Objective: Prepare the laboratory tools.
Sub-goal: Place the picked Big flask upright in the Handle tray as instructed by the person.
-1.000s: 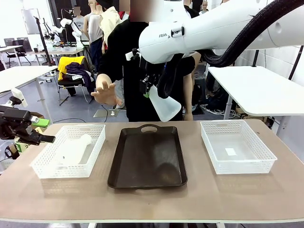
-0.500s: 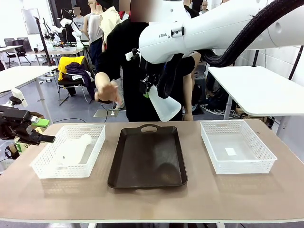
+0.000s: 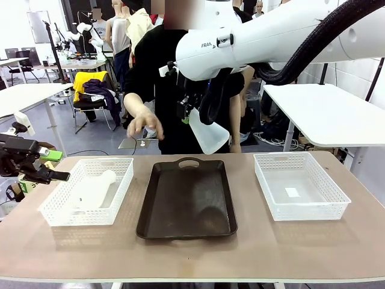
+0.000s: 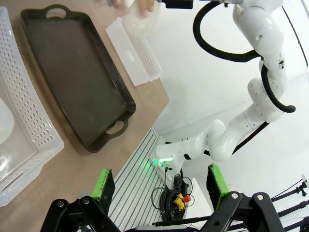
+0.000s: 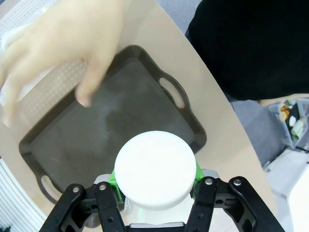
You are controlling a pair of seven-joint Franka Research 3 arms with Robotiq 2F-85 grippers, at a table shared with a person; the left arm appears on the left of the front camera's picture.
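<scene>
The hand [image 3: 143, 123] has been lowered near the right end effector [image 5: 155, 188]. A frosted flask [image 3: 207, 135], widening downward, is pinched there.

person's hand [image 5: 63, 53] motion-blurred | held flask [image 3: 207, 135] neck hidden in right gripper [image 5: 155, 178] (pads [image 5: 115, 181] barely peek out) | left basket [image 4: 34, 121] cut by frame edge

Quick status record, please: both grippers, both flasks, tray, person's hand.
right gripper: shut on held flask, raised over tray
left gripper: open, empty, left of left basket
second flask: lying in left basket
tray: nothing on it
person's hand: in the air beside held flask, not touching
</scene>
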